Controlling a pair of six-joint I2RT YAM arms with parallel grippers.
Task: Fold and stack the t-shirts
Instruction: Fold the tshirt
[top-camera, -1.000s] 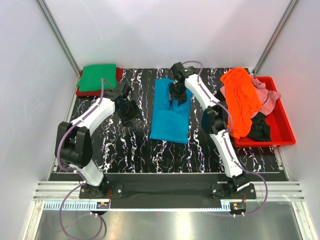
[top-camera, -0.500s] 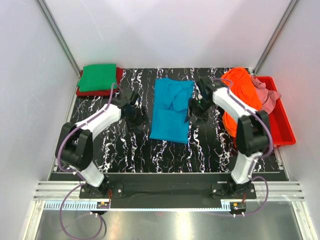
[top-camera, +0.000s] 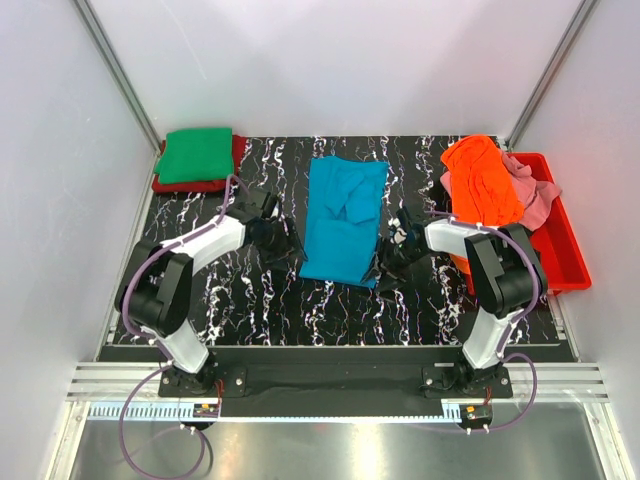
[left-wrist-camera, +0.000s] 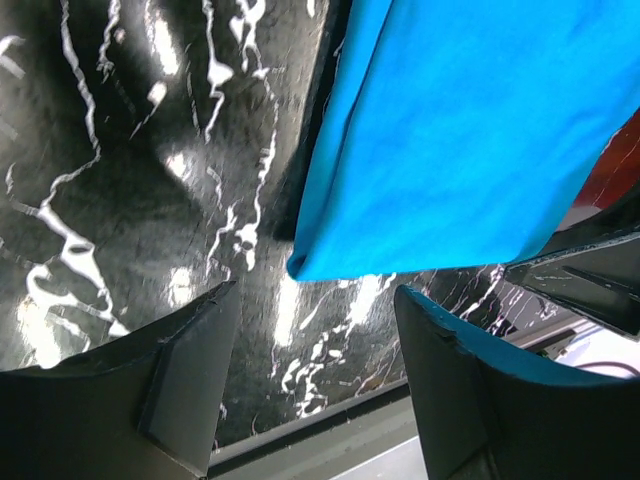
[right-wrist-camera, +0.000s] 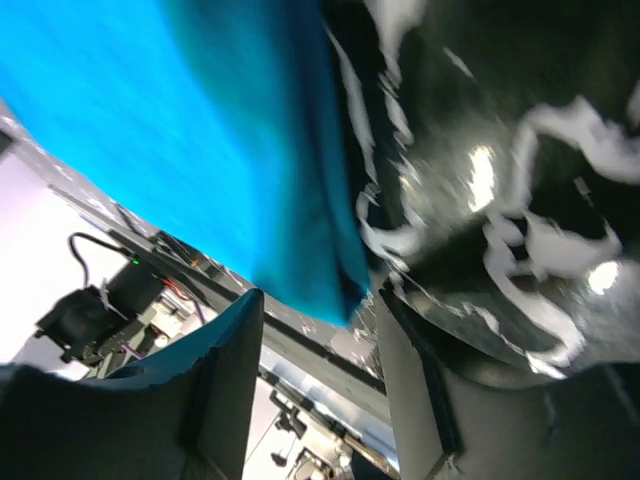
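Left claw (left-wrist-camera: 315, 295) spread wide, teal t-shirt (left-wrist-camera: 450, 130) near corner just ahead of finger gap. Right claw (right-wrist-camera: 320, 300) agape too, other near corner ahead. Pinch all layers, lift evenly, fold away.

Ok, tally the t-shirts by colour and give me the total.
teal blue t-shirt: 1
green t-shirt: 1
red t-shirt: 1
orange t-shirt: 1
pink t-shirt: 1
Total: 5 in view; the right arm hides part of the red bin.
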